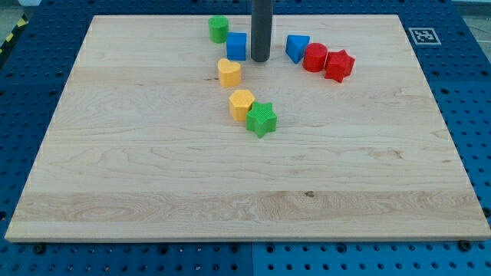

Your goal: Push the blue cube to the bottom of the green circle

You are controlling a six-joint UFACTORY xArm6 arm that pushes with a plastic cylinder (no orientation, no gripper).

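The blue cube (236,46) stands near the view's top, just right of and slightly below the green circle (219,29); the two are close together, almost touching. The dark rod comes down from the view's top, and my tip (261,60) rests on the board right beside the blue cube's right side, with a very small gap or contact that I cannot tell apart.
A yellow heart (229,72) lies just below the blue cube. A yellow hexagon (242,103) and a green star (261,119) touch each other further down. Right of the rod are a blue triangle (297,47), a red circle (314,57) and a red star (338,65). The wooden board (115,192) sits on a blue perforated table.
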